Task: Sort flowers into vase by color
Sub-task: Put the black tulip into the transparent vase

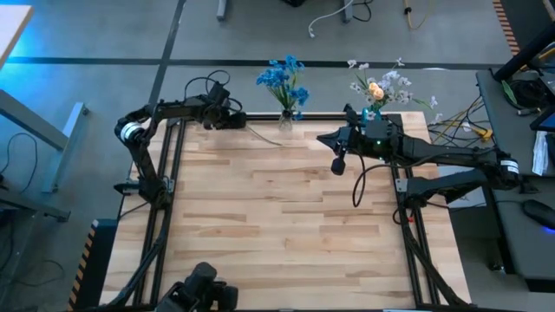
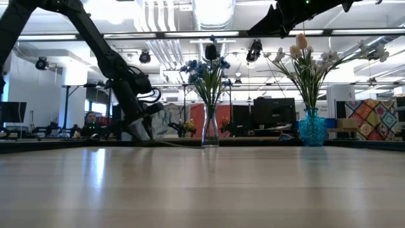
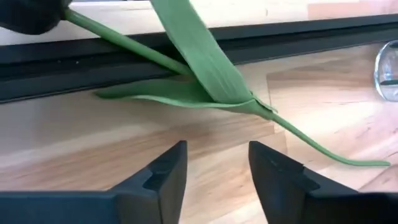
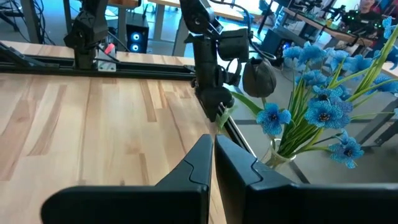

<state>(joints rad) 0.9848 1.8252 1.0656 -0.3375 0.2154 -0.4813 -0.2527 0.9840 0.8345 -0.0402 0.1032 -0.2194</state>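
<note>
Our left gripper [image 3: 214, 180] hangs open and empty over the flower [image 3: 205, 87] lying on the surface [image 1: 277, 225] by the far edge, so closing crooked could miss its thin stem.

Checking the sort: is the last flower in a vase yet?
No. The green stem lies flat on the table, before the left gripper.

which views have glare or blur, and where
Low view: bright ceiling lights blow out the top, and the near table is soft. Left wrist view: the green stem up close is sharp. High view: a blue glow tints the floor's far left corner.
</note>
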